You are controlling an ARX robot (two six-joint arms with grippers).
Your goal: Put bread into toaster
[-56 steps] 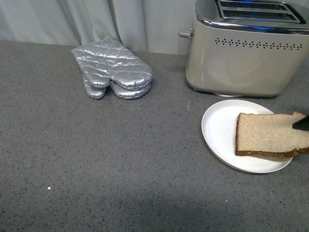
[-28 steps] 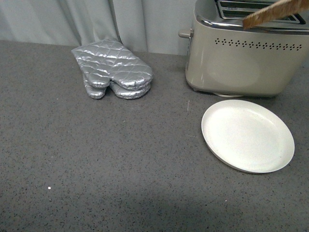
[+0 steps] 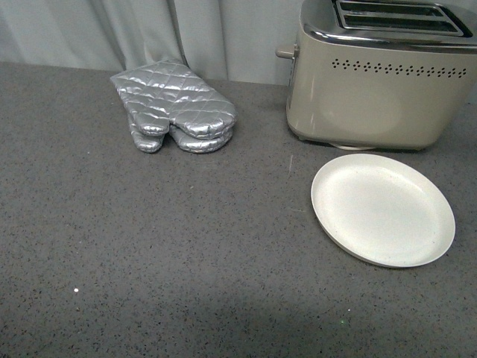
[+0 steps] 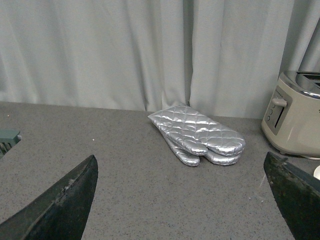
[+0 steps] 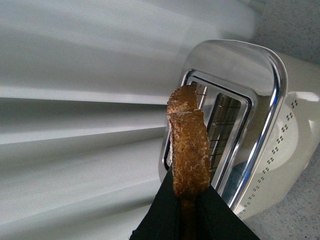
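Observation:
The beige toaster (image 3: 380, 74) with a chrome top stands at the back right of the counter; its two slots are empty. In the right wrist view my right gripper (image 5: 189, 202) is shut on the bread (image 5: 189, 145), seen edge-on with its brown crust towards the camera. The slice hangs above the toaster (image 5: 260, 130), over its slots. Neither the bread nor the right gripper shows in the front view. My left gripper (image 4: 185, 200) is open and empty, high over the counter at the left. The toaster also shows at the edge of the left wrist view (image 4: 300, 117).
An empty white plate (image 3: 382, 209) lies in front of the toaster. A silver quilted oven mitt (image 3: 173, 108) lies at the back left, also in the left wrist view (image 4: 197, 133). Grey curtains hang behind the dark speckled counter.
The bread was lifted off the plate, passed over the toaster top in the front view, and has now left that view. The plate is empty.

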